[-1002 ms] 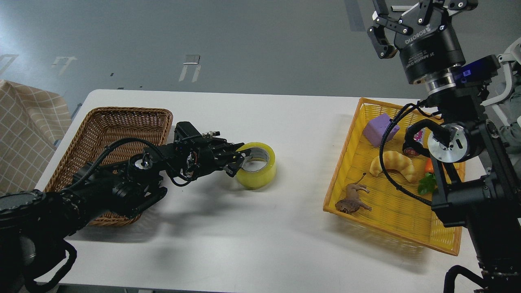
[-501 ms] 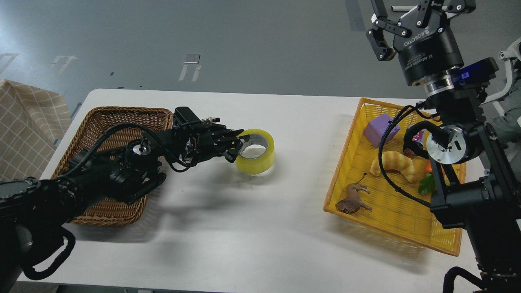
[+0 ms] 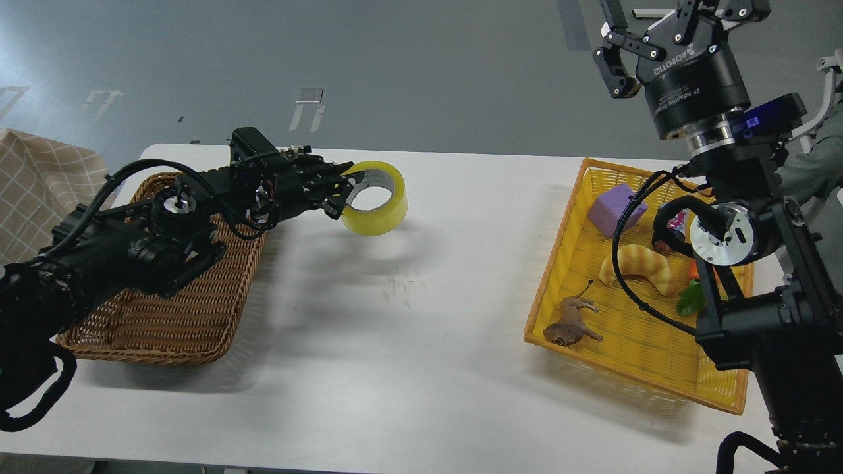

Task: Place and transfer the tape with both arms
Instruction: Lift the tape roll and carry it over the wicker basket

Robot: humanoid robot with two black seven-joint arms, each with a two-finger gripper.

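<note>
The tape (image 3: 382, 204) is a yellowish roll with a grey-white core. My left gripper (image 3: 347, 191) is shut on its near wall, one finger inside the ring and one outside, and holds it tilted in the air above the white table (image 3: 408, 329). The roll hangs just right of the brown wicker basket (image 3: 164, 316). My right gripper (image 3: 649, 33) is raised high at the top right, above the yellow basket (image 3: 632, 349). Its fingers stand apart and hold nothing.
The yellow basket holds a purple block (image 3: 612, 209), a pale croissant toy (image 3: 639, 266), a brown animal figure (image 3: 570, 326) and green and orange pieces (image 3: 691, 289) partly behind my right arm. A checked cloth (image 3: 39, 191) lies at the far left.
My left gripper has lifted the tape off the table and carried it up and to the left, toward the wicker basket. The right arm has hardly moved.
</note>
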